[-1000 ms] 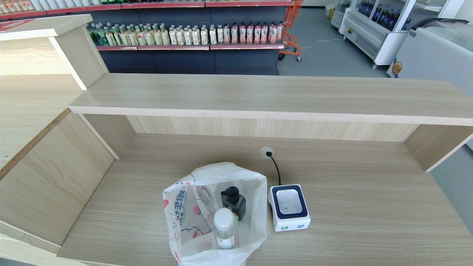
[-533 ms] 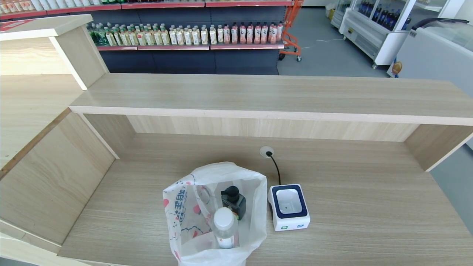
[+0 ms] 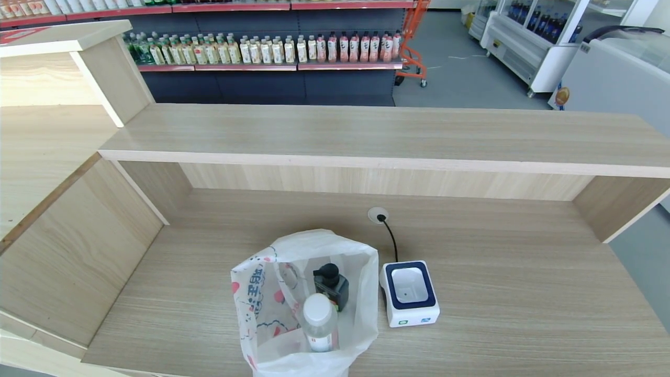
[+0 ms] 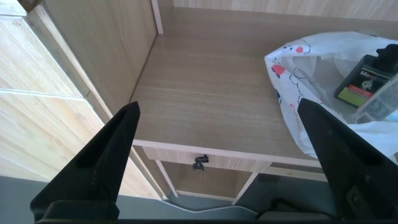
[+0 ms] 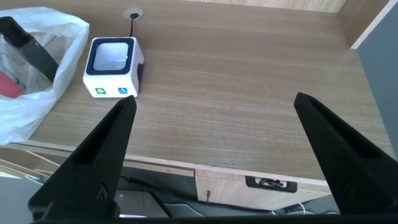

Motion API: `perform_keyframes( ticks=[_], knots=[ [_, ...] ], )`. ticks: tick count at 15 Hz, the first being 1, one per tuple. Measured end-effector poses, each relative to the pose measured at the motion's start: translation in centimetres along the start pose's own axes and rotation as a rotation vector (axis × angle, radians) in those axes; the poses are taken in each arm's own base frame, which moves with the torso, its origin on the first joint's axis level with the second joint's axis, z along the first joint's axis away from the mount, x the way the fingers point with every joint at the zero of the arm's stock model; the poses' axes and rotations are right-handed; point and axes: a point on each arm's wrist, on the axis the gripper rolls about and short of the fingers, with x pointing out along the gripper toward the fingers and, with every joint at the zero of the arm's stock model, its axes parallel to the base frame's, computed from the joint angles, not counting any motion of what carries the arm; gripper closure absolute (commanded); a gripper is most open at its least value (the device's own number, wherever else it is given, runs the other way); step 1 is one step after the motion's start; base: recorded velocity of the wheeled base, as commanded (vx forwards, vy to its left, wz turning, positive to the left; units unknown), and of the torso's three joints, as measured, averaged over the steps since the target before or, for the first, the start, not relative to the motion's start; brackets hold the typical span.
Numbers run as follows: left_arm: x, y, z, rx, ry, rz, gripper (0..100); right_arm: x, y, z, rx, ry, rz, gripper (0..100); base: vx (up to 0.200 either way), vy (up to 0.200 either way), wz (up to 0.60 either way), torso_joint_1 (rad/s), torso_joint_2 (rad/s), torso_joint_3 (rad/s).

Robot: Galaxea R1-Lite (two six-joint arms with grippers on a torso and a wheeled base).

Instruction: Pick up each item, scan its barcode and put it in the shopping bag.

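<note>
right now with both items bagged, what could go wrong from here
1. The bag sits at the counter's near edge. It is soft and could slump off with its load.
2. The clear bottle stands upright inside and may topple onto the dark bottle.
3. The bag's side is close to the scanner, so a tug might nudge it.

Bright even indoor light, soft shadow under upper ledge (image 3: 366, 131), sheen on shopping bag (image 3: 261, 303), bowed edges

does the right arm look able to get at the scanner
Probably yes: the right tool is open over the near edge of the counter, and only bare wood lies between it and the scanner. The bag stands on the scanner's other side.
</note>
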Motion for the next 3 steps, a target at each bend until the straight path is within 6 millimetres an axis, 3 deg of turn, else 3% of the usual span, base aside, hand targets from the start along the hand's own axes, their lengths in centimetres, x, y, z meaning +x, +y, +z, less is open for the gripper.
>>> perform_keyframes(
  ticks=[3],
  knots=[
    [0.0,0.0,0.0,0.0,0.0,0.0,0,0.0,0.0,0.0,0.0,0.0,0.0,0,0.0,0.0,0.0,0.0,0.0,0.0]
  ],
)
